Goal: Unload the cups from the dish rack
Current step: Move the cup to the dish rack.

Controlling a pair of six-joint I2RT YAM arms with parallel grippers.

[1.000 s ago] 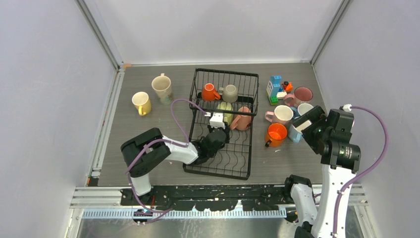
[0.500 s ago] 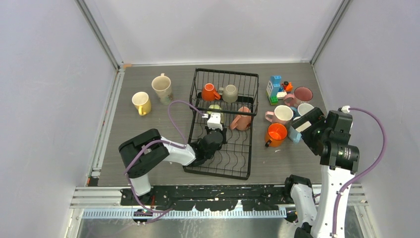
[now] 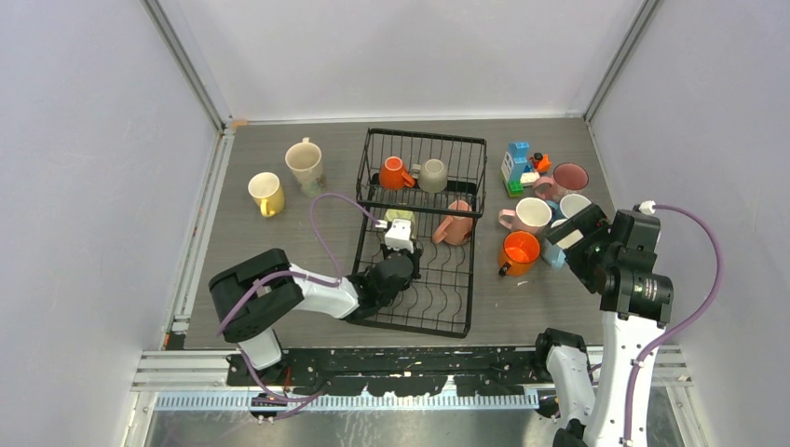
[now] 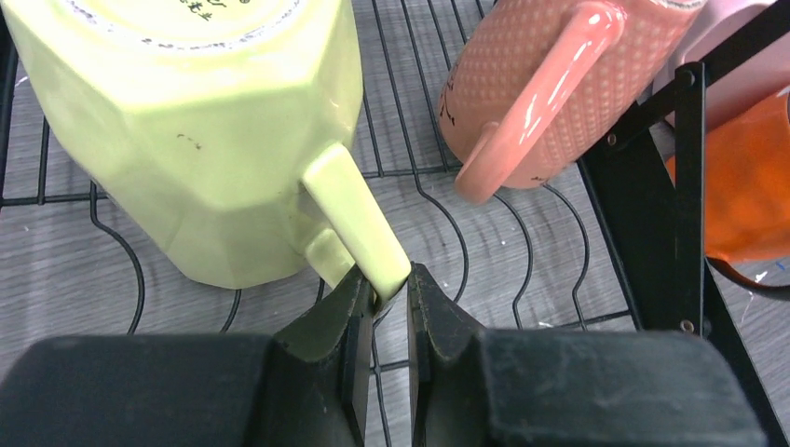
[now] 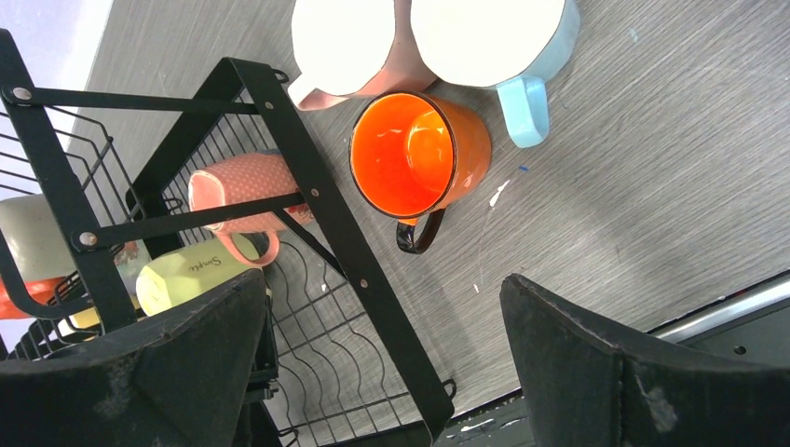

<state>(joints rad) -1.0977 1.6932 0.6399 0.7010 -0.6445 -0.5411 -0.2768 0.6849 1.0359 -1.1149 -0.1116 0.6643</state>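
Note:
The black wire dish rack [image 3: 466,279] stands mid-table. Its basket end holds an orange cup [image 3: 395,174] and a grey-beige cup [image 3: 432,175]. A pink cup [image 3: 454,223] and a pale green cup [image 3: 401,216] lie on the wavy tray. My left gripper [image 4: 384,279] is shut on the pale green cup's [image 4: 196,140] handle, low over the tray wires; the pink cup [image 4: 531,84] lies just right of it. My right gripper [image 5: 382,354] is open and empty, raised right of the rack above an orange cup [image 5: 419,154].
A yellow cup [image 3: 265,193] and a cream cup [image 3: 305,165] stand left of the rack. Right of it are an orange cup [image 3: 519,251], a pink cup [image 3: 531,215], a light blue cup [image 3: 559,250], a dark pink cup [image 3: 568,177] and the toy-block figure [image 3: 520,168].
My left gripper has drawn back slightly with the pale green cup's handle in it; its elbow swung left. The right arm has shifted slightly.

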